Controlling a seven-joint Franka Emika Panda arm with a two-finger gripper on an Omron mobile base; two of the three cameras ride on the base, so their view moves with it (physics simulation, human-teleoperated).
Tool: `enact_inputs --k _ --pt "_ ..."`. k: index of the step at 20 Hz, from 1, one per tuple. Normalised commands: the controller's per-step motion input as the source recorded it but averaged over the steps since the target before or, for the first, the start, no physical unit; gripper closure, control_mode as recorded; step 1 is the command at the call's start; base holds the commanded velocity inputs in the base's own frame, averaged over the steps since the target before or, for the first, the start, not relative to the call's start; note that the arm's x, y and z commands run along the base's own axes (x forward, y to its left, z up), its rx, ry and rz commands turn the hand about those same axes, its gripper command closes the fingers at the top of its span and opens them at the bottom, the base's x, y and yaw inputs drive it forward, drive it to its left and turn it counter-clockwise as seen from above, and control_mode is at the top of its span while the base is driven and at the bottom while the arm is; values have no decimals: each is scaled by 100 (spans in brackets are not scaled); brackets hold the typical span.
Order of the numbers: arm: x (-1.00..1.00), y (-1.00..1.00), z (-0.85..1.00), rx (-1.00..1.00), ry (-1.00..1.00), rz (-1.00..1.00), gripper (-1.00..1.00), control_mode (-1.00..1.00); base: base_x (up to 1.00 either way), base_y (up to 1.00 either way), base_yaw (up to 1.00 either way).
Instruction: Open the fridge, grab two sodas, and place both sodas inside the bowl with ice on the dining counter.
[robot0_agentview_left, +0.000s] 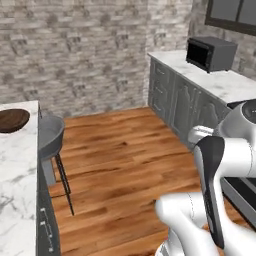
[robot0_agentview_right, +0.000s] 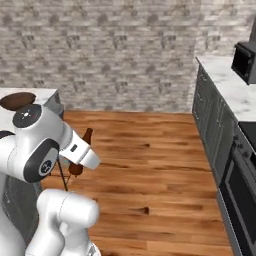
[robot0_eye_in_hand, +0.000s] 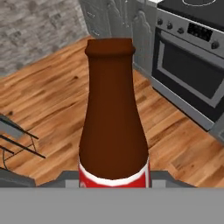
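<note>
A soda (robot0_eye_in_hand: 113, 118), a brown bottle with a red and white label, stands upright in my gripper (robot0_eye_in_hand: 114, 180), which is shut on its lower body. From the right base view the soda's neck (robot0_agentview_right: 88, 135) sticks out above my hand (robot0_agentview_right: 80, 151), held over the wooden floor just right of the dining counter (robot0_agentview_right: 47, 94). The dark brown bowl (robot0_agentview_left: 12, 120) sits on the dining counter (robot0_agentview_left: 17, 165) near its far end, also seen as the bowl (robot0_agentview_right: 17, 100) from the right base view; what it holds cannot be made out. The fridge is out of view.
A round grey stool (robot0_agentview_left: 50, 134) stands against the counter's side. Grey cabinets under a marble top carry a dark microwave (robot0_agentview_left: 210, 53) on the right. A steel oven (robot0_eye_in_hand: 192, 70) is beside them. Open wooden floor (robot0_agentview_right: 150, 150) lies between, with a brick wall behind.
</note>
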Motion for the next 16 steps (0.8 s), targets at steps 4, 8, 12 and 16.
enact_inputs --k 4,8,12,16 --pt "0 0 0 0 0 0 100 100 100 4 36" --pt "0 0 0 0 0 0 100 100 80 0 49" --pt "0 0 0 0 0 0 100 100 60 0 60" --pt "0 0 0 0 0 0 100 100 47 -2 65"
